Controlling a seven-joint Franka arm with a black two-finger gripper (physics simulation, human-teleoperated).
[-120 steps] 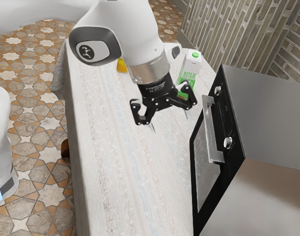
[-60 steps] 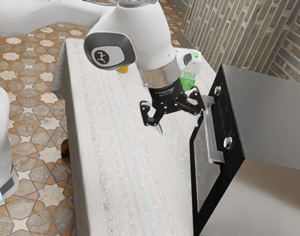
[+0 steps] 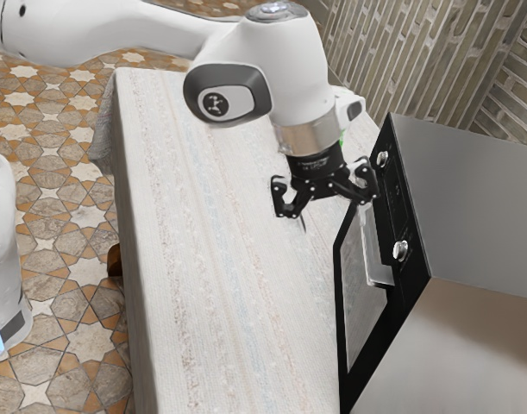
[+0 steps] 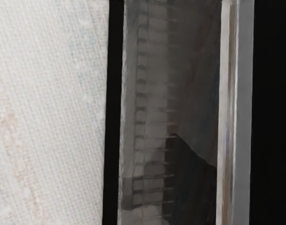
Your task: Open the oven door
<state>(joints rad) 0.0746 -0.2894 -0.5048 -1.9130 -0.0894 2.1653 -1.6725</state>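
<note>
My gripper stands open above the table beside the oven, its fingers wide apart. One finger overlaps the far end of the silver door handle in the exterior view; whether they touch I cannot tell. The oven door is shut, its dark-framed glass facing the table. In the wrist view, the handle runs as a long metal bar next to the door's glass, with a black panel on its other side.
The cloth-covered table lies under the arm. Two knobs, one of them the nearer knob, stick out of the oven's front beside the handle. The milk carton is mostly hidden behind the arm. A brick-patterned wall rises behind.
My open gripper has moved toward the exterior view's right, from over the cloth to the far end of the handle. The arm now covers most of the carton and the yellow thing. The door has not moved.
</note>
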